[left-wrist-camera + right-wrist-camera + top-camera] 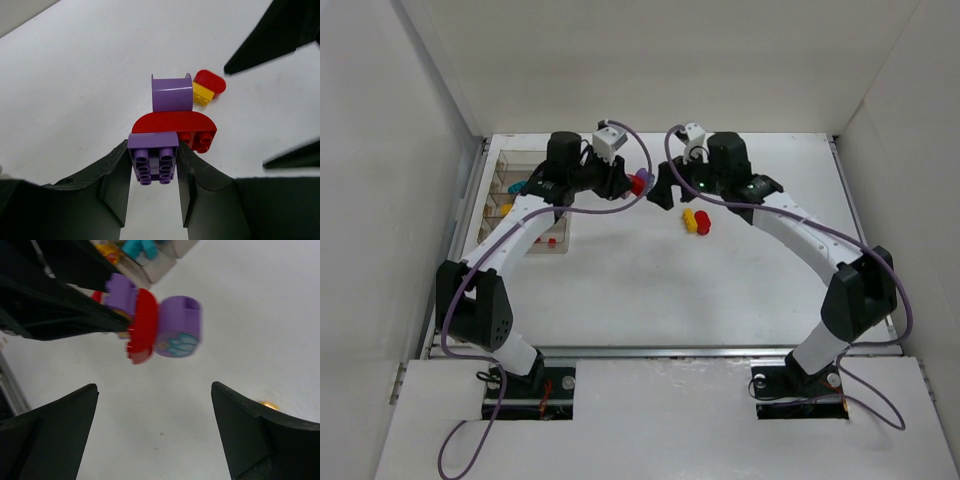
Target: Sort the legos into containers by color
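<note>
Down at the near edge of the tabletop (640,300), both arms rise from their bases and bow inward, meeting well out past the middle.

Just short of that meeting point, a yellow brick (688,216) and a red brick (702,225) lie touching on the white surface, with neither tool on them. Whether they are snapped together, I cannot tell.

Now the action. The left tool (630,182) is clenched on a three-part cluster (640,183). Its wrist view shows the fingers (112,185) pinching a purple brick (152,162) from both sides. A red arched brick (175,127) sits on that, and a purple curved piece (172,92) caps it off. The cluster looks lifted off the surface.

Facing it, the right tool (663,185) is released, jaws spread wide, gripping nothing. From its own camera the cluster hangs just beyond the gap between its fingers (55,435).

On writing: the purple curved piece carries a pale blue print (180,345) on its side, too blurred to read.

Over on the far left sits the tray (495,165), smoky clear plastic, with the left arm crossing above it. Inside it, a cyan piece (515,187) lies farthest back. A yellow piece (506,209) sits one step nearer, and small red bits (552,241) are at the nearest end. The arm hides some dividers, so exact compartments are hard to call.
</note>
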